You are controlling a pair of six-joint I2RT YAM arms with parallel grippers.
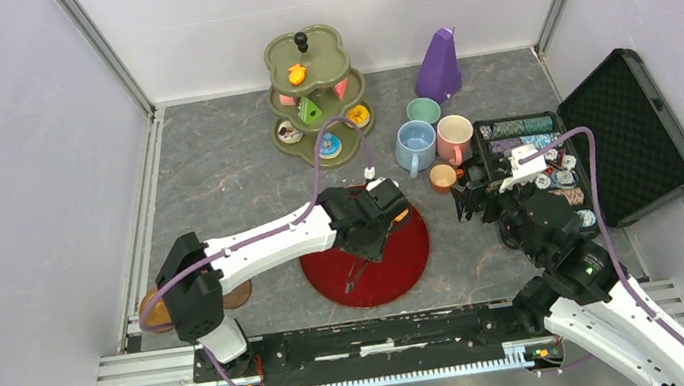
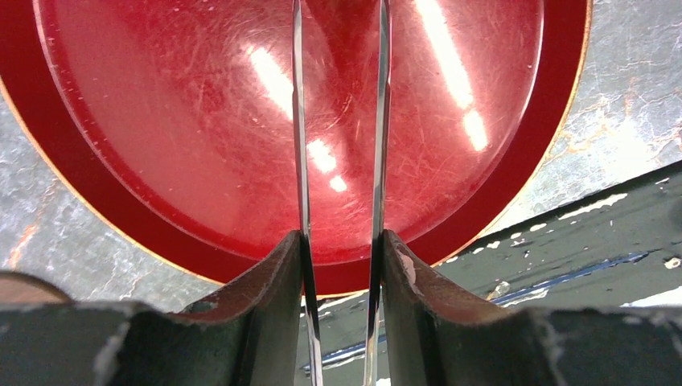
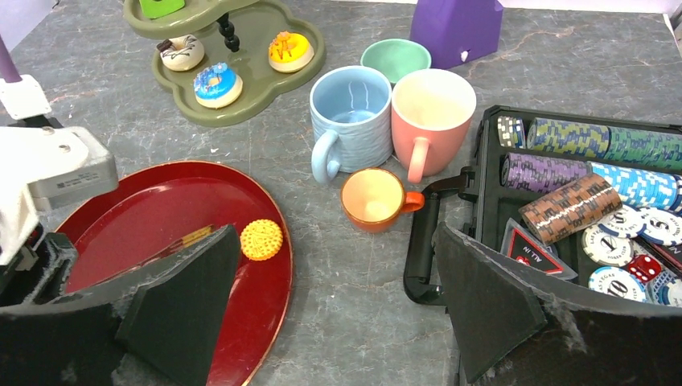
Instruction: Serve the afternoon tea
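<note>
From above, the orange biscuit (image 1: 402, 215) lies on the red plate (image 1: 400, 276), near its far right rim and just beside the left jaws, which hang over the plate. The small orange cup (image 1: 443, 178) stands on the tabletop (image 1: 224, 169) between the plate and the right jaws. The blue mug (image 1: 414, 145), pink mug (image 1: 454, 137) and green mug (image 1: 423, 111) are clustered behind it.

In the left wrist view, the left jaws are clamped on a pair of metal tongs (image 2: 299, 161). The two blades stand slightly apart, with only bare plate (image 2: 161, 145) between them.

In the right wrist view, the right jaws gape wide and hold nothing. The biscuit (image 3: 261, 239) sits just off the tip of the left-hand finger, flat on the plate (image 3: 161, 209) near its rim. It is round, yellow-orange and dotted all over. The cup (image 3: 374, 197) stands upright farther out between the fingers, its handle pointing at the chip case (image 3: 482, 161). The blue mug (image 3: 350, 121) and pink mug (image 3: 434, 112) touch side by side beyond it.
</note>
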